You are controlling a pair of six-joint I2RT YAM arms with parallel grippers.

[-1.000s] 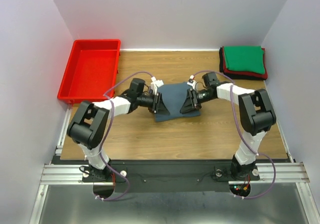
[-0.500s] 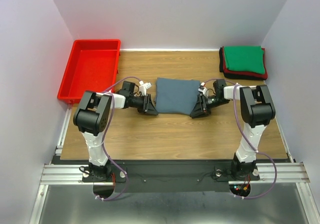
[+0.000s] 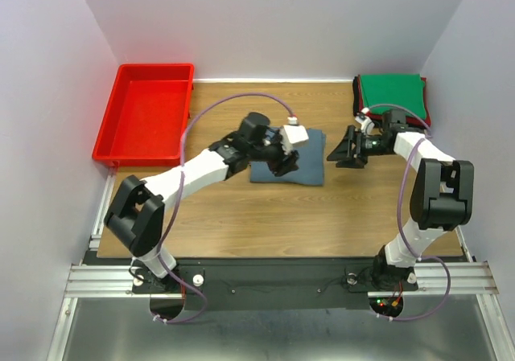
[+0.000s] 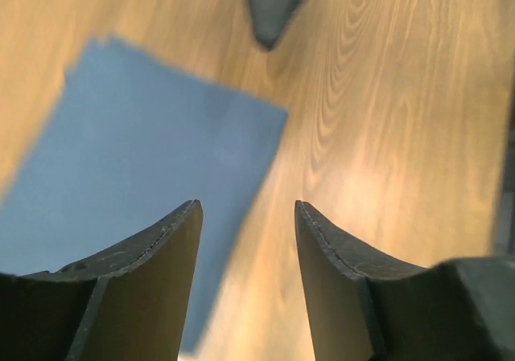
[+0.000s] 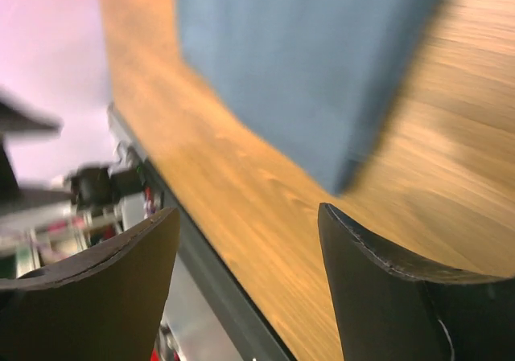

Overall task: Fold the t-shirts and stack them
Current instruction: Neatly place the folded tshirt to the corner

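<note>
- Slate blue-grey t-shirt (image 3: 310, 158): folded into 1 flat rectangle, lying on the wooden table (image 3: 241, 216) near its centre
- Left gripper (image 3: 282, 160): positioned over the middle of the slate blue-grey t-shirt in the top view, with the left arm reaching in from the near left
- Left wrist view: the left gripper (image 4: 245, 208) has its fingers spread with nothing between them; the left finger (image 4: 153, 256) sits over the slate blue-grey t-shirt (image 4: 145, 160), the right finger over bare table (image 4: 386, 136)
- Contact between the left fingers and the cloth: cannot tell
- Right gripper (image 3: 344, 150): just beside the right edge of the slate blue-grey t-shirt, apart from the cloth, low over the table
- Right wrist view: blurred; the right gripper (image 5: 245, 212) has its fingers spread and holds nothing; the slate blue-grey t-shirt (image 5: 306, 55) lies beyond the fingertips, with bare table (image 5: 257, 208) between cloth and fingers
- Stack of folded t-shirts (image 3: 392, 96): at the far right corner of the table, green on top, red and black edges showing beneath, well apart from the slate blue-grey t-shirt
- Red tray (image 3: 109, 140): at the far left corner of the table, well apart from both grippers
</note>
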